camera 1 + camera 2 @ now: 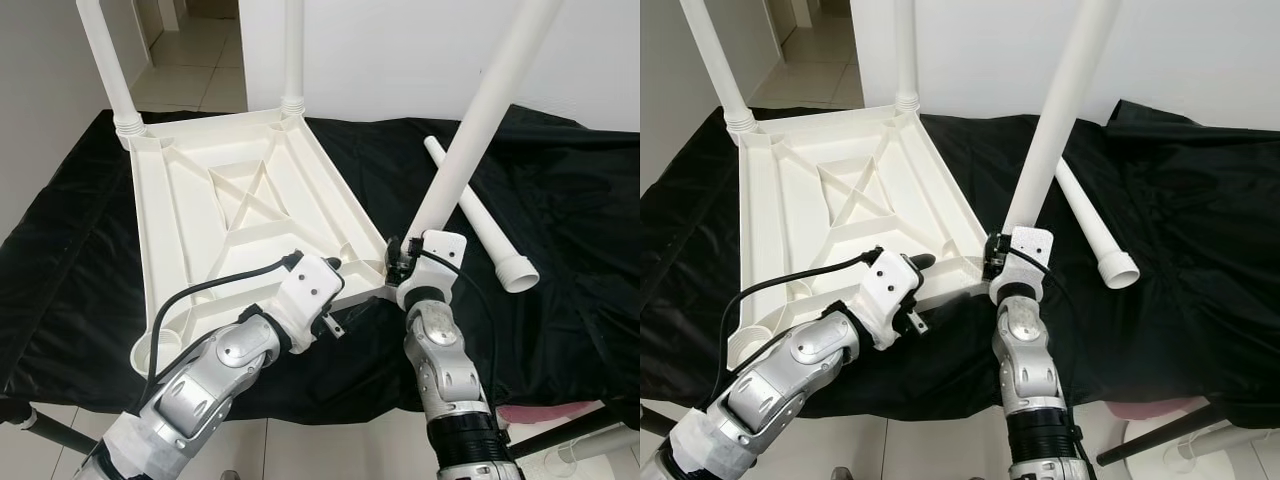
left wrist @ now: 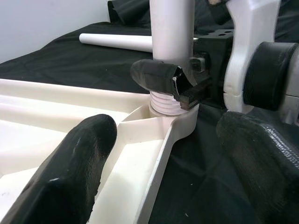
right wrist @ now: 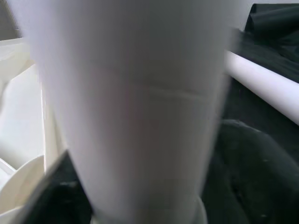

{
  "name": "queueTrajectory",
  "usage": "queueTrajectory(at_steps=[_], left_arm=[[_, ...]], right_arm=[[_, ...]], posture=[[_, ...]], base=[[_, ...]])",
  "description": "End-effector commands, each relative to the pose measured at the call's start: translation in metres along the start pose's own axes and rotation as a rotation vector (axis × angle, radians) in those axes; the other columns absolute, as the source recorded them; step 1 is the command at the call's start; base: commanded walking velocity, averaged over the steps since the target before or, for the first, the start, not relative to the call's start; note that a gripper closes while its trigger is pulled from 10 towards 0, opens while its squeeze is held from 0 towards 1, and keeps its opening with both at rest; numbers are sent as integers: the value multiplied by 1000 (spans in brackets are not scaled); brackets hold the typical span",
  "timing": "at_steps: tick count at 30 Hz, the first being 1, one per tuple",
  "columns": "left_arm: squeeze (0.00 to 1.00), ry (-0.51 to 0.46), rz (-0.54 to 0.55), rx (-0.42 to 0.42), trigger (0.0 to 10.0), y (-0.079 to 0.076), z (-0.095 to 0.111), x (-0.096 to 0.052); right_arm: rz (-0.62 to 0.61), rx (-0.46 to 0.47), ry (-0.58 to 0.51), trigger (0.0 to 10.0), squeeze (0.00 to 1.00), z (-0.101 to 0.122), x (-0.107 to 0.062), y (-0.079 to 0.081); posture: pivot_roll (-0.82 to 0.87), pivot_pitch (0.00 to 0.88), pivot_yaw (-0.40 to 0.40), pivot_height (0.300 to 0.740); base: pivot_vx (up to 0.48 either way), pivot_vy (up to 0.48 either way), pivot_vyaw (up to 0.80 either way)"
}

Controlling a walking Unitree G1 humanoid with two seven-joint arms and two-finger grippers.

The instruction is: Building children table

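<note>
We are about halfway done with the little table. The white table top point(image 1: 240, 210) lies upside down on the black cloth point(image 1: 560, 220) that covers the bench. Two legs point(image 1: 108, 65) already stand up in the two far corners.

Our right end effector point(image 1: 398, 262) is closed around the bottom of a third leg point(image 1: 480, 120), which leans a bit. Its ridged end sits in the near right corner hole point(image 2: 180, 128). We think it has to be turned until it is tight and straight.

Our left end effector point(image 1: 340, 268) is wide open, with one finger inside the table top's edge and one outside, close to that corner.

The last leg point(image 1: 480, 215) lies loose on the cloth, beside the table top. The near left corner hole point(image 1: 158, 348) has no leg yet.
</note>
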State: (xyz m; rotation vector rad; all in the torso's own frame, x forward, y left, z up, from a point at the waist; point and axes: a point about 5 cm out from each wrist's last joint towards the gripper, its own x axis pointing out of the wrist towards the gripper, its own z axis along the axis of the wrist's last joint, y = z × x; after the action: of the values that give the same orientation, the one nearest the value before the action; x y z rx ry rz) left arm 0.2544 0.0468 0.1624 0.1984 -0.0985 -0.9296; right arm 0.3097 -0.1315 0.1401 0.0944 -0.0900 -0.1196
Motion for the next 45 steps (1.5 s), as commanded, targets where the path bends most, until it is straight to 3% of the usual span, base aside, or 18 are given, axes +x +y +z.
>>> queueTrajectory(at_steps=[1,9,10,11,16,21,29,30,32,33,34,45], left_arm=[[0,7,-170,10,10000,-10,-2,-1],[0,9,-168,16,10000,-9,-2,-1],[0,6,-168,18,10000,-8,-2,0],[0,4,-168,20,10000,-8,-2,2],[0,-6,-174,21,10000,-7,1,4],[0,-10,-176,36,10000,-8,2,6],[0,-11,-179,49,10000,-5,4,7],[0,-8,-172,57,10000,-2,4,6],[0,-9,-170,56,10000,-2,4,6],[0,-9,-168,56,10000,-2,5,6],[0,-9,-166,57,10000,-1,5,7],[0,-20,-160,63,10000,1,6,11]], right_arm=[[31,15,-3,10000,1000,-1,-3,1],[86,-5,-40,10000,1000,6,-5,-7],[145,-18,-36,10000,357,6,-3,-10],[188,-34,-42,10000,0,7,-1,-13],[294,-60,-52,10000,0,13,6,-19],[532,-135,-80,10000,0,26,21,-27],[673,-154,-37,10000,0,20,29,-25],[720,-158,-2,3098,0,13,32,-24],[725,-157,3,3098,0,12,33,-24],[725,-161,9,2078,0,11,33,-24],[735,-162,13,0,0,9,34,-24],[749,-165,33,0,0,3,34,-29]], posture=[[-34,41,-30,740],[-36,30,-31,740],[-41,25,-30,740],[-46,25,-29,740],[-54,35,-28,740],[-48,31,-29,740],[-43,42,-13,740],[-34,43,-10,740],[-33,43,-10,740],[-33,43,-10,740],[-28,39,-12,740],[-40,19,-12,740]], base=[[0,0,0],[0,0,0],[0,0,0],[0,0,0],[0,0,0],[0,0,0],[0,0,0],[0,0,0],[0,0,0],[0,0,0],[0,0,0],[0,0,0]])
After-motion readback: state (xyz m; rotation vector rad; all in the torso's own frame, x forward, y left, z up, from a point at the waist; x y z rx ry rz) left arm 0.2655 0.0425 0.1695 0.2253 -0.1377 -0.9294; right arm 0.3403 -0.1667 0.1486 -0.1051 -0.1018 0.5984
